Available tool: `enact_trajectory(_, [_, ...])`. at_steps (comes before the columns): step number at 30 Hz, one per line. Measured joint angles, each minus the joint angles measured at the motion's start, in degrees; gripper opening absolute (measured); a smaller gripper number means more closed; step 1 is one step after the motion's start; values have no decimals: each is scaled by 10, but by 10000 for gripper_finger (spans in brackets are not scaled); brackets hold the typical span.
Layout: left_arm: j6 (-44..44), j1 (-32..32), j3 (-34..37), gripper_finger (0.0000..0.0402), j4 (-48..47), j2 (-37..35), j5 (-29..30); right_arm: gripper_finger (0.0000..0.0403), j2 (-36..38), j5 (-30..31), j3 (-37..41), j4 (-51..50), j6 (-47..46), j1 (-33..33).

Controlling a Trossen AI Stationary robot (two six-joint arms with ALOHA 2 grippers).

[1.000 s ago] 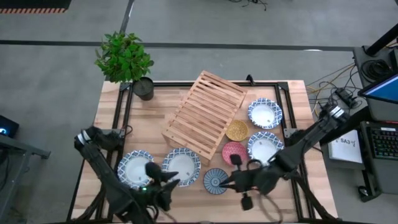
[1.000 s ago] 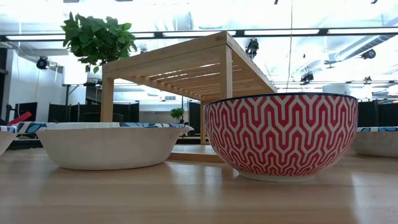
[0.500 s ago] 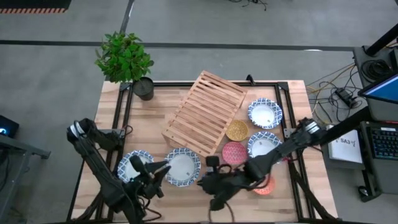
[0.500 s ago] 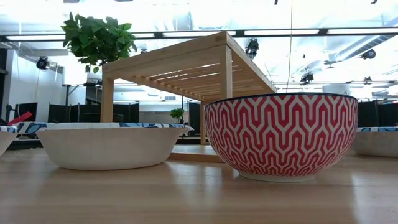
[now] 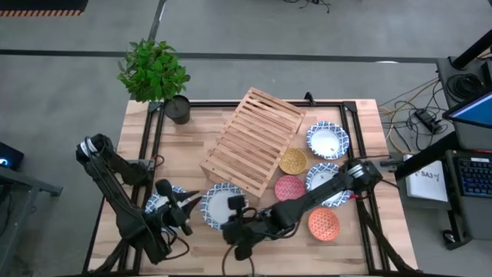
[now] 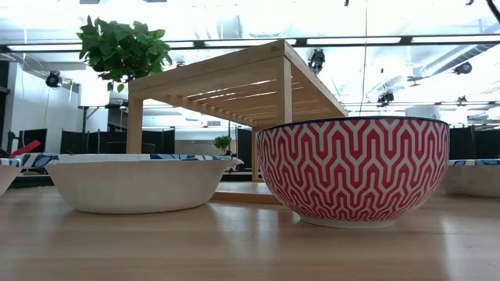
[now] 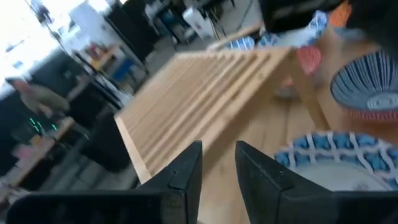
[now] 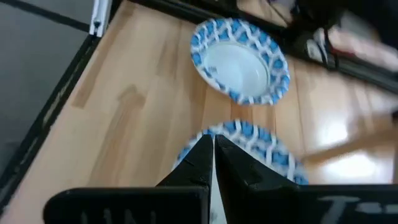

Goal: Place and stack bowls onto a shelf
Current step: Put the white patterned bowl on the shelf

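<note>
Wooden shelf point(image 5: 254, 142) sits bare, so the left jaws hang open over a blue-rimmed bowl point(image 7: 336, 158), likely to lift it, while the right jaws are closed above a second bowl point(image 8: 267, 152).

**No legible text**

We find no words, labels, brands or numbers we can read. A white sheet point(image 5: 427, 178) lying right of the table point(image 5: 181, 150) carries dark marks, but they are too small for us to make out.

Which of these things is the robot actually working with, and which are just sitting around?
Job: wooden shelf; four blue-rimmed white bowls; yellow bowl, pink-red bowl, orange bowl, teal bowl.
Lying about: potted plant, keyboard, cables.
</note>
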State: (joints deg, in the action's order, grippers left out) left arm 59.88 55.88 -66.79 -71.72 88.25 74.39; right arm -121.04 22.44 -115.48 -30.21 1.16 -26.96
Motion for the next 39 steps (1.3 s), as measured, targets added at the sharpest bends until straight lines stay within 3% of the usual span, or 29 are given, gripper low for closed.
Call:
enact_trajectory(5, [6,29,55,62,55,-10,-35,9,-55,1,-80,-24,47,5])
enact_trajectory(12, [7,72,78,40,62,-14,38,9,-97,-3,-158,-104,-16,35])
enact_trajectory(17, [2,71,78,39,52,-15,88,9,-117,-4,-176,-113,-60,43])
enact_trajectory(26, [-5,69,81,38,52,-15,89,13,-118,-5,-176,-119,-87,45])
enact_trajectory(31, [-6,69,80,38,52,-15,90,56,-118,-15,-176,-164,-110,40])
enact_trajectory(39, [-6,69,77,38,52,-15,91,178,-118,-50,-172,-213,-80,19])
